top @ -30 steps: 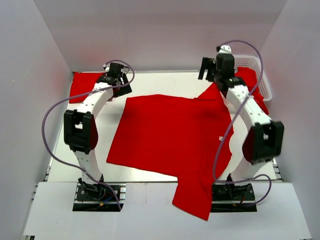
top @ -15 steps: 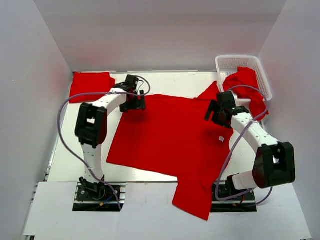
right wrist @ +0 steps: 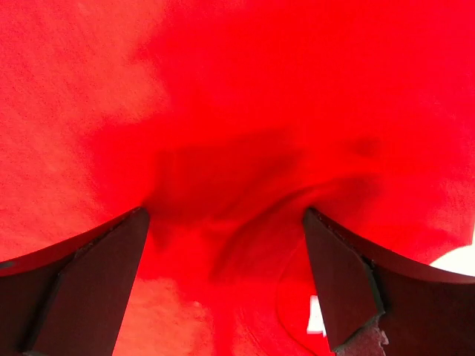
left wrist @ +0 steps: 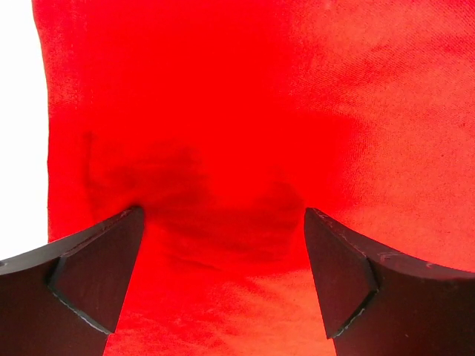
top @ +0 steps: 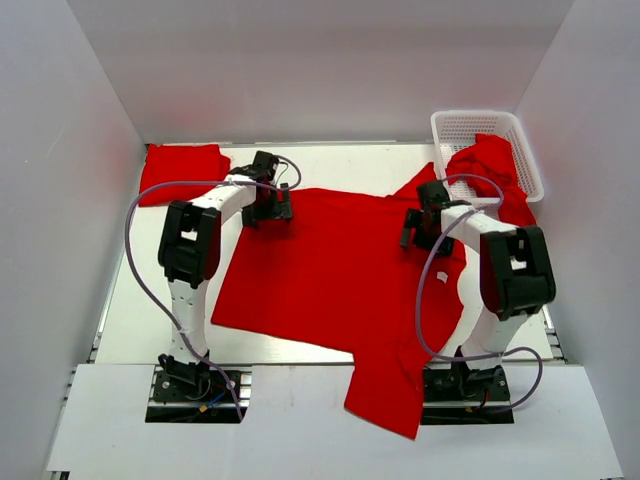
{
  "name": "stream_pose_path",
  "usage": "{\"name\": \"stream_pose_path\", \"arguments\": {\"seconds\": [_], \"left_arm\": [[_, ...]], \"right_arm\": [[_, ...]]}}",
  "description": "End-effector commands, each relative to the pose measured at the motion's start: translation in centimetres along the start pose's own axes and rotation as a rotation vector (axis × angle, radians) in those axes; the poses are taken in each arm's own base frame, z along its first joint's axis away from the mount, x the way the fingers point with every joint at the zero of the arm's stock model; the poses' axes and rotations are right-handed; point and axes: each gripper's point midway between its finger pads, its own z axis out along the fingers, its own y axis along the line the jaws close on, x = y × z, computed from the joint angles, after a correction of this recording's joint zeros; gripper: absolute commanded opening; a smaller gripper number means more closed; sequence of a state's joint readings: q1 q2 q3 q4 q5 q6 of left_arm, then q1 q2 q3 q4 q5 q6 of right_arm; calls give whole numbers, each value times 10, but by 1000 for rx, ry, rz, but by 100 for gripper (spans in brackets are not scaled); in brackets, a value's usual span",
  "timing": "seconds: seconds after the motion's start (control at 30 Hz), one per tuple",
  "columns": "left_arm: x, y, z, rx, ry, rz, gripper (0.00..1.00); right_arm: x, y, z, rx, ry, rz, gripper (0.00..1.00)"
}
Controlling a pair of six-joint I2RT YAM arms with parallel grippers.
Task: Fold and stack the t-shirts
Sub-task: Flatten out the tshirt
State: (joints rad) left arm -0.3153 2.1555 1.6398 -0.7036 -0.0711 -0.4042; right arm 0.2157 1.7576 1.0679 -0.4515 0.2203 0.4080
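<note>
1. Folded shirt [top: 182,170]: red, a flat rectangle at the far left corner of the table [top: 130,330], close beside the other cloth.

2. Left arm [top: 195,250]: reaches from its near-edge base to the far left corner of item 4.

3. Left gripper [top: 268,205]: pointed down over that corner, just inside the cloth's left edge. Jaws stand wide and grip nothing. In the wrist view both fingers [left wrist: 96,274] frame shadowed red cloth, with bare table beyond the edge at left. Contact with the cloth cannot be told.

4. Spread shirt [top: 330,280]: red, laid flat across the table's centre between the two arms. One sleeve runs over the near edge beside the right arm's base; the other points toward the basket. A white label [top: 441,278] shows at the neck, on the right side.

5. Right gripper [top: 420,225]: pointed down over the spread shirt's far right part, near the far sleeve. Jaws stand wide and hold nothing. The wrist view shows rumpled cloth between the fingers [right wrist: 89,289].

6. Right arm [top: 510,270]: bent over the shirt's right edge.

7. Basket [top: 470,125]: white lattice, far right corner.

8. Heaped shirt [top: 490,165]: red, bunched, spilling over the basket's near rim.
</note>
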Motion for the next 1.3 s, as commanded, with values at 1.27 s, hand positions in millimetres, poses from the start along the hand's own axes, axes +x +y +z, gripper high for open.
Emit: {"name": "stream_pose_path", "arguments": {"seconds": [1.27], "left_arm": [[-97,49,-106,-26,-186,-31,100]], "right_arm": [[-164,87,-93,-327,-386,-211,90]]}}
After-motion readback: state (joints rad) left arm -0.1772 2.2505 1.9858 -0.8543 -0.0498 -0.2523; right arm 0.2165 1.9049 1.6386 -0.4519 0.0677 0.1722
